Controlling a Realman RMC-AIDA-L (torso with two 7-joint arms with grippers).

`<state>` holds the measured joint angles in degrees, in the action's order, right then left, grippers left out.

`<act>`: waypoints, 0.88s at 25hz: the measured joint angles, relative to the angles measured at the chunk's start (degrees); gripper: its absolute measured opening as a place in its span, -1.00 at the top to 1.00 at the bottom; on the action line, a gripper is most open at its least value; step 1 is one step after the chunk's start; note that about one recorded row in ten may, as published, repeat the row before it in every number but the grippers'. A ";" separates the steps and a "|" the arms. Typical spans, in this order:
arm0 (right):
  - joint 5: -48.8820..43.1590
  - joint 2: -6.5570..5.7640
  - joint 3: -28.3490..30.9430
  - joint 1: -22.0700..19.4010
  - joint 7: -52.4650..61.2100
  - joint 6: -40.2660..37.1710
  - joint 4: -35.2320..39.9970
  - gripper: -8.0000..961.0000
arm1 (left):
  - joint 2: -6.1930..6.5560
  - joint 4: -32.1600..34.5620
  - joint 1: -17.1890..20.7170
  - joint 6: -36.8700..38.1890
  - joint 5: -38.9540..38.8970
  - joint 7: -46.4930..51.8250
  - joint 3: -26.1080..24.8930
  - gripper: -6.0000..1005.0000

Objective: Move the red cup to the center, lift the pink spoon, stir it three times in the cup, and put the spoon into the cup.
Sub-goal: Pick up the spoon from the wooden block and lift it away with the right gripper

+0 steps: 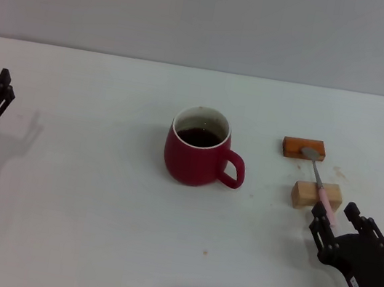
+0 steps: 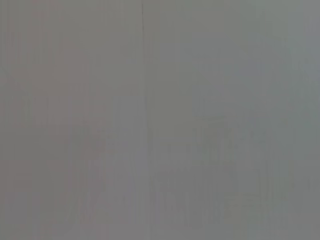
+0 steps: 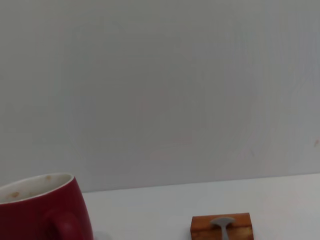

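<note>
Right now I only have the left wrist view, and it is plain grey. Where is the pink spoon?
Observer: The pink spoon lies bridging two blocks right of the red cup, its bowl on the orange-brown block, its handle on the light wooden block.
Operator: Is an arm near it?
Observer: Yes, the right gripper sits at the handle's near end, fingers spread, not gripping it.
Operator: And the left arm?
Observer: The left gripper is off at the table's left edge, away from everything.
</note>
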<state>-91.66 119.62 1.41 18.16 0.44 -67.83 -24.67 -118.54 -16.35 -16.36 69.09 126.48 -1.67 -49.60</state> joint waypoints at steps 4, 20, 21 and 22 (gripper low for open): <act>0.00 0.00 0.11 0.16 0.00 0.82 0.11 0.07 | -0.02 0.00 -0.08 0.00 -0.01 0.00 0.03 -0.70; -0.25 -0.09 0.08 0.21 0.02 0.62 -0.04 0.17 | -0.02 0.00 0.01 -0.06 -0.01 0.00 0.03 -0.70; -0.26 -0.09 0.08 0.25 0.03 0.67 -0.03 0.18 | -0.02 0.00 0.01 -0.09 -0.01 0.00 0.02 -0.70; -0.26 -0.09 0.08 0.29 0.04 0.74 -0.03 0.19 | -0.02 0.00 -0.01 -0.13 -0.01 0.00 0.03 -0.70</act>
<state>-91.93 119.53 1.49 18.45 0.48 -67.09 -24.70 -118.57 -16.35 -16.37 68.95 126.47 -1.67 -49.57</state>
